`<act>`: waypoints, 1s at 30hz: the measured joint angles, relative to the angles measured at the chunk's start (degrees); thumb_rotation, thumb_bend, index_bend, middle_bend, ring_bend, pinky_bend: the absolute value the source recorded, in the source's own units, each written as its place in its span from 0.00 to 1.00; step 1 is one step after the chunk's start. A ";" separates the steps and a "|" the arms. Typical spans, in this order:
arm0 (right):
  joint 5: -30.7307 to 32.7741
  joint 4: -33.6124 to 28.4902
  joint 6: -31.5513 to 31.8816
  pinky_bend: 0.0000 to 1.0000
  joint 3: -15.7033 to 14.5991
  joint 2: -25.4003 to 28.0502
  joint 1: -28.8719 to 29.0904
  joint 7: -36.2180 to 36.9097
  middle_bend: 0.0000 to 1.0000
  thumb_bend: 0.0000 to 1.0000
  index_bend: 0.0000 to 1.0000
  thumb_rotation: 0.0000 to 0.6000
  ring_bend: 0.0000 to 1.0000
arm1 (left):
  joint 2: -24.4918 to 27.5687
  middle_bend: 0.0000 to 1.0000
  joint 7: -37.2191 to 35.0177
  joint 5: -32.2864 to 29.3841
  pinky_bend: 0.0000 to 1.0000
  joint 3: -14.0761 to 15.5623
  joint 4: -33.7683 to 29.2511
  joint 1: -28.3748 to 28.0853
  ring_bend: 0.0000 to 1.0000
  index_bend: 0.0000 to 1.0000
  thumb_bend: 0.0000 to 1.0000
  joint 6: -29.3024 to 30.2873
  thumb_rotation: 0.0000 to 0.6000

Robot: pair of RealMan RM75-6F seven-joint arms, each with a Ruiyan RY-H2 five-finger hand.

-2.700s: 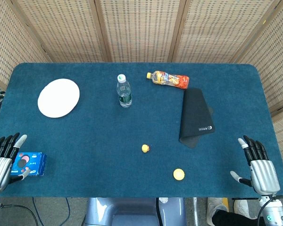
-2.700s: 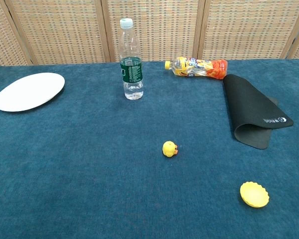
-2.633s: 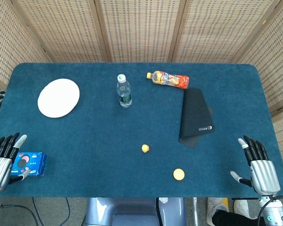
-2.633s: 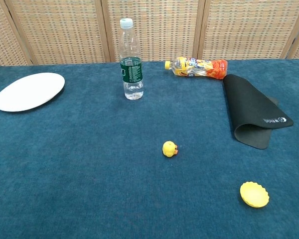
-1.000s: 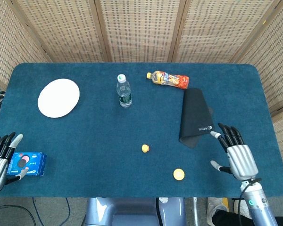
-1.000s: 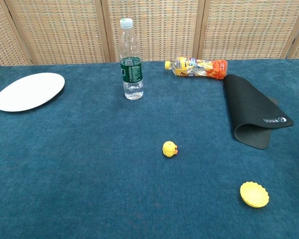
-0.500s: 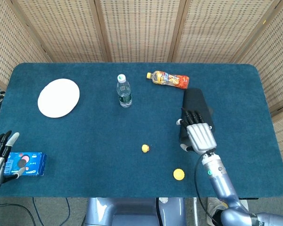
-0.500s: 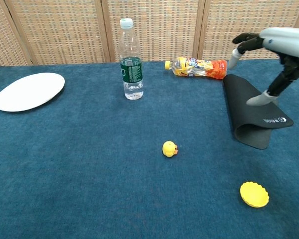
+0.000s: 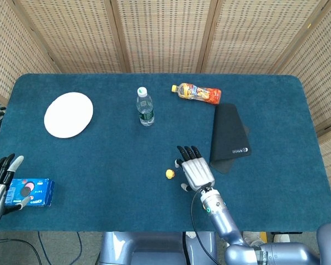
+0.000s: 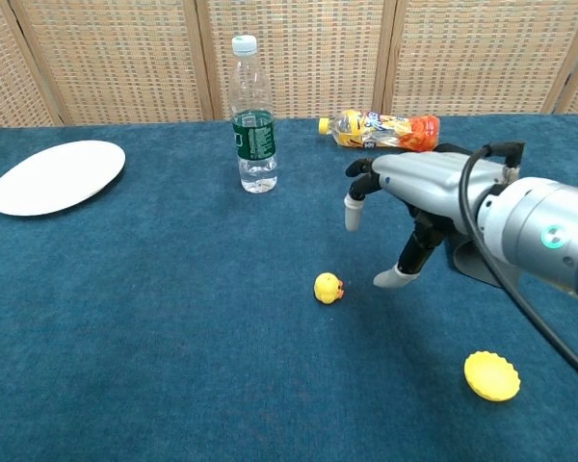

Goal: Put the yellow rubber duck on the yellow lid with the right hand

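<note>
The robot's right hand [image 10: 409, 207], fingers spread and holding nothing, hovers just right of the small yellow rubber duck [image 10: 328, 288] on the blue cloth, the round yellow lid [image 10: 491, 375] lying nearer the robot.

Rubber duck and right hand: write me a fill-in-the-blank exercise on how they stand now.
1. The yellow rubber duck lies on the table, and the right hand holds ____.
2. The right hand's fingers are spread ____.
3. The yellow lid has ____ on it.
4. The water bottle stands ____.

Missing words: nothing; apart; nothing; upright
</note>
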 measured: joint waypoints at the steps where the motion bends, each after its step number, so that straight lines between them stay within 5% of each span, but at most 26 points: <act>1: 0.25 0.47 0.13 0.00 -0.13 -0.61 0.30 -0.16 0.04 0.18 0.37 1.00 0.00 | 0.00 0.00 0.03 0.05 0.00 0.04 -0.04 0.01 0.00 0.00 0.11 0.01 1.00; 30: 8.55 14.72 -3.78 0.00 2.10 -10.70 7.96 0.61 0.07 0.19 0.40 1.00 0.00 | -0.69 0.00 -0.52 -1.69 0.00 -0.09 1.11 -0.80 0.00 0.00 0.11 -2.56 1.00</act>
